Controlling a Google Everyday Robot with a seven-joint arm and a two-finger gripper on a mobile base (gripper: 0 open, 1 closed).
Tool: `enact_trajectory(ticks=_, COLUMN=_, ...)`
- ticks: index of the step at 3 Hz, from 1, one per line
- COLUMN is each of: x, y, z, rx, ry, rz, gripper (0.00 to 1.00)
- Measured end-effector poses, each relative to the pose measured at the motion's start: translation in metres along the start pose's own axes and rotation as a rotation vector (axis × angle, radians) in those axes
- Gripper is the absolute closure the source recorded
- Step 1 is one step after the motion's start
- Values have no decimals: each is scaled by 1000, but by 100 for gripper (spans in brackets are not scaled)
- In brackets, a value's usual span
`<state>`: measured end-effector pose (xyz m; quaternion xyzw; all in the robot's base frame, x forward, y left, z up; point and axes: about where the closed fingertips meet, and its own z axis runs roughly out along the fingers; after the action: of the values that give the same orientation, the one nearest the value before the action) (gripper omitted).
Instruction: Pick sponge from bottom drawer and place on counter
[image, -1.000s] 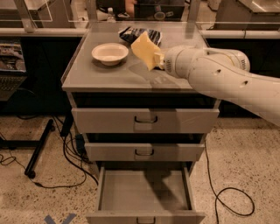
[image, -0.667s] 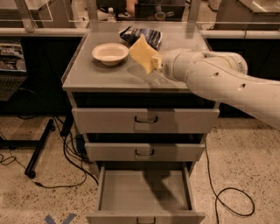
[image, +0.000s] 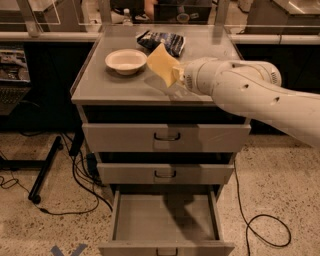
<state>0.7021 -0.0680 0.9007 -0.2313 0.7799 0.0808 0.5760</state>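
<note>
My gripper (image: 173, 76) is over the middle of the grey counter (image: 107, 85), at the end of the white arm that comes in from the right. It is shut on the pale-yellow sponge (image: 160, 62), which it holds tilted just above the counter surface, to the right of the cream bowl (image: 126, 61). The bottom drawer (image: 165, 220) is pulled open below and nothing shows inside it. The two drawers above it are shut.
A dark snack bag (image: 161, 41) lies at the back of the counter behind the sponge. A black stand leg (image: 45, 170) and cables (image: 260, 227) lie on the speckled floor on both sides of the cabinet. Glass panels and shelving stand behind.
The arm has moved down slightly, carrying the sponge closer to the counter. The drawers have not moved.
</note>
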Motion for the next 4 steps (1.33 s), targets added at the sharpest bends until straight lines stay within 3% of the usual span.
enact_trajectory(ticks=2, x=16, y=7, z=4, rx=-16, ry=37, rz=-7, gripper=100)
enact_trajectory(ticks=4, x=16, y=7, z=4, rx=-16, ry=37, rz=-7, gripper=58)
